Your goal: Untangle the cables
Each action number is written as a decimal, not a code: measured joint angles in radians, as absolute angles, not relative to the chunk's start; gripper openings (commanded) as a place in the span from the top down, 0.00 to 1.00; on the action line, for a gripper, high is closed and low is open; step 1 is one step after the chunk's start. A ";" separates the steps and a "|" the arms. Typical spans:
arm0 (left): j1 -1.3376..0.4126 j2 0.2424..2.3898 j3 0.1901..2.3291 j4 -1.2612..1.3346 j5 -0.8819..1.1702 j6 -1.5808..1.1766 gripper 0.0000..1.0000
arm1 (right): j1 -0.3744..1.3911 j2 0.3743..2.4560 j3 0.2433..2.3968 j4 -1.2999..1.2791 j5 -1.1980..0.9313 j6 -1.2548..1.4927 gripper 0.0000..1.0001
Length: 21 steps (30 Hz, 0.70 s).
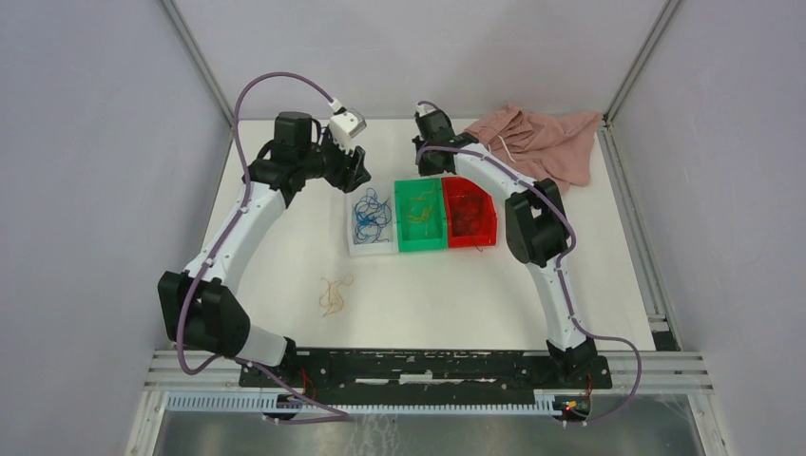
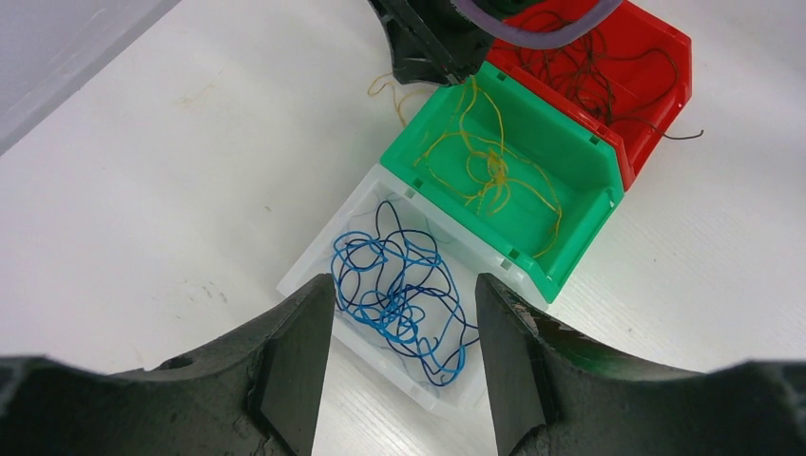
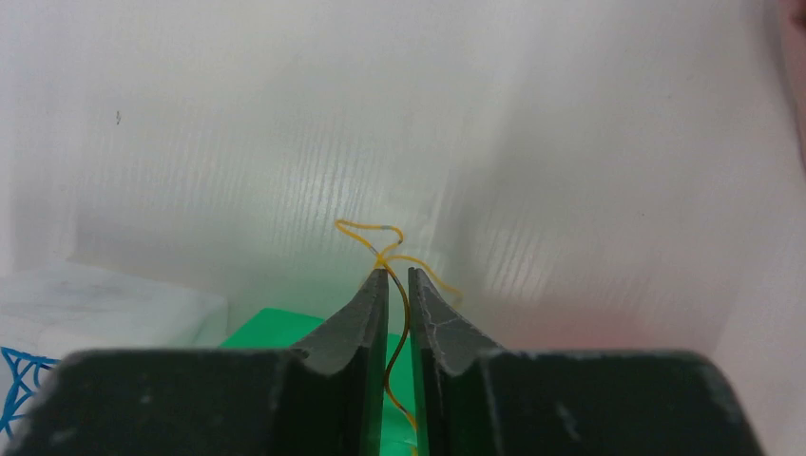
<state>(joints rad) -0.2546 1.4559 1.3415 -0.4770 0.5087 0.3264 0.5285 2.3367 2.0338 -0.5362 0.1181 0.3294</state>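
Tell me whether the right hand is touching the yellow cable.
Touching. The right wrist view shows the yellow cable running through the narrow slot of the right hand, pinched between its nearly closed fingers at the tips.

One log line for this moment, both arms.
left gripper: open, over blue cables in white bin | right gripper: shut on yellow cable by green bin | yellow clump loose on table

On the surface (image 1: 456,304) three bins stand in a row, touching: left bin (image 1: 371,250), middle bin (image 1: 421,246), right bin (image 1: 472,240), with cables (image 1: 371,211) in each. A loose clump (image 1: 333,295) lies nearer the arms, left of the row; a cloth (image 1: 542,142) lies behind, rightward.
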 measured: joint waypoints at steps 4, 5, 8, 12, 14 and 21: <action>-0.248 1.448 1.341 -0.477 0.509 0.327 0.36 | 0.528 2.336 2.034 -0.534 0.121 0.346 1.00; -0.247 1.448 1.341 -0.477 0.509 0.328 0.36 | 0.528 2.336 2.032 -0.527 0.120 0.348 1.00; -0.241 1.446 1.341 -0.479 0.508 0.339 0.37 | 0.528 2.313 1.980 -0.466 0.104 0.368 1.00; -0.231 1.445 1.341 -0.482 0.508 0.346 0.37 | 0.528 2.236 1.870 -0.387 0.070 0.402 1.00; -0.225 1.443 1.341 -0.482 0.508 0.346 0.37 | 0.528 2.188 1.829 -0.346 0.055 0.416 1.00; -0.215 1.435 1.341 -0.482 0.508 0.348 0.37 | 0.528 2.005 1.672 -0.205 0.026 0.442 1.00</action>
<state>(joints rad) -0.2153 1.4349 1.3415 -0.4816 0.5083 0.3477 0.5282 2.0052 1.6718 -0.2047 0.0261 0.4416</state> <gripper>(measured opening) 0.632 0.009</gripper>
